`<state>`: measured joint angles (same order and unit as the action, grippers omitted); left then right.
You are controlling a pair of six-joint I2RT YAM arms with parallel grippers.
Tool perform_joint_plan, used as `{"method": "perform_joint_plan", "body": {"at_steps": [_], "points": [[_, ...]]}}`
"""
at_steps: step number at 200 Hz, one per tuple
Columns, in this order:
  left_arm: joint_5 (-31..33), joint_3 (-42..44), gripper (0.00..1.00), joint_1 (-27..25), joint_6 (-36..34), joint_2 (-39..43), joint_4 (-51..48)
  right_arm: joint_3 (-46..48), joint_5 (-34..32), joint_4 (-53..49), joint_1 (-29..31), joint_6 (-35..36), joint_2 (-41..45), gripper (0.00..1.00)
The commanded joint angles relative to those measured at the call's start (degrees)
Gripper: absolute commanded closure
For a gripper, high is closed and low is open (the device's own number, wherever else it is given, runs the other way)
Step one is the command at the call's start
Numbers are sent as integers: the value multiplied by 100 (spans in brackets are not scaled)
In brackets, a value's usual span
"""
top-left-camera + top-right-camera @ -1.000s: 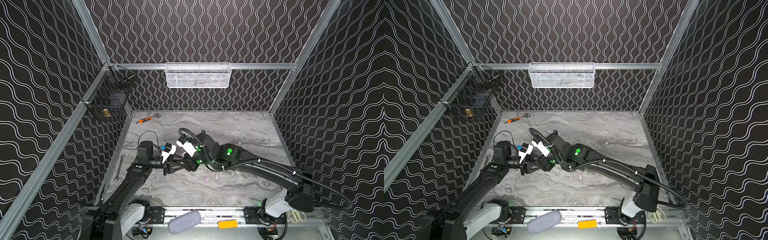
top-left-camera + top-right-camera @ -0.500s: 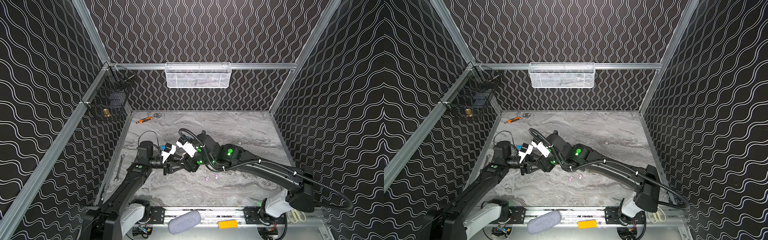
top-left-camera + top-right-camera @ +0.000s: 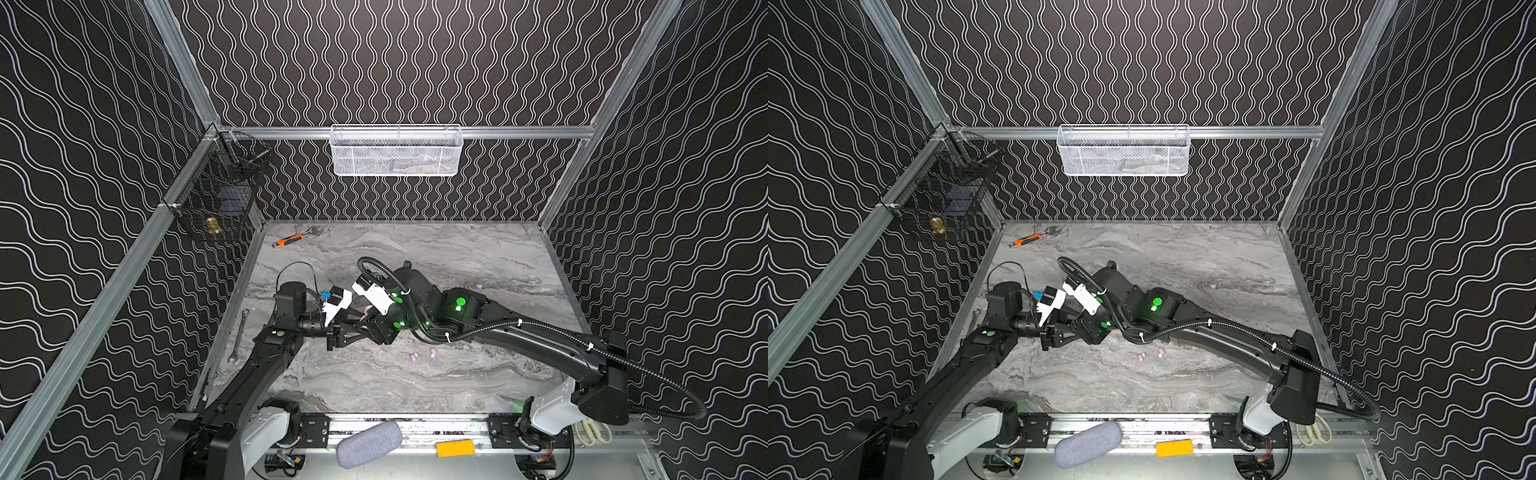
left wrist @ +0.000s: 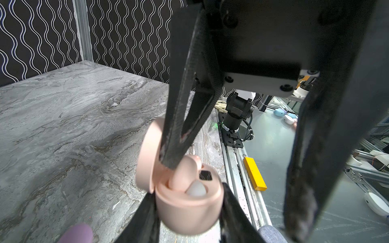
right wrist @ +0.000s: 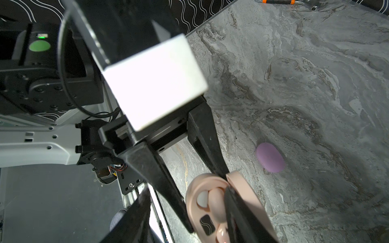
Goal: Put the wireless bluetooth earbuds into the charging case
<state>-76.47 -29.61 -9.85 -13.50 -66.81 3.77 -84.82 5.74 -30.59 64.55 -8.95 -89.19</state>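
My left gripper (image 4: 189, 212) is shut on the base of a peach-pink charging case (image 4: 195, 218), held above the table with its lid (image 4: 147, 160) swung open. One peach earbud (image 4: 183, 174) with a white tip sits in the case (image 5: 202, 210). My right gripper (image 5: 187, 195) is open. One of its fingers (image 4: 174, 145) reaches inside the case and touches that earbud (image 5: 215, 202) next to the lid. Its other finger stays outside the case. Both grippers meet left of centre in both top views (image 3: 361, 328) (image 3: 1073, 328). Two lilac earbuds (image 3: 413, 356) (image 3: 1141, 356) lie on the table just in front.
A lilac pebble-shaped case (image 5: 270, 157) lies shut on the table below the grippers. An orange-handled tool (image 3: 291, 240) lies at the back left and a wrench (image 3: 239, 336) along the left edge. A white mesh basket (image 3: 397, 151) hangs on the back wall.
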Motion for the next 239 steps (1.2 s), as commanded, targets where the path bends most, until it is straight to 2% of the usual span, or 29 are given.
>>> {"method": "perform_joint_plan", "body": {"at_steps": [1, 127, 239], "points": [[-26, -45, 98, -5, -13, -8, 147, -11, 147, 93, 22, 2, 59, 43], [-26, -45, 98, -1, -16, -25, 142, 21, 54, 161, 33, -20, 208, 42], [-43, -54, 98, -5, 2, -15, 146, -200, -241, 29, 33, 121, -76, 32]]}}
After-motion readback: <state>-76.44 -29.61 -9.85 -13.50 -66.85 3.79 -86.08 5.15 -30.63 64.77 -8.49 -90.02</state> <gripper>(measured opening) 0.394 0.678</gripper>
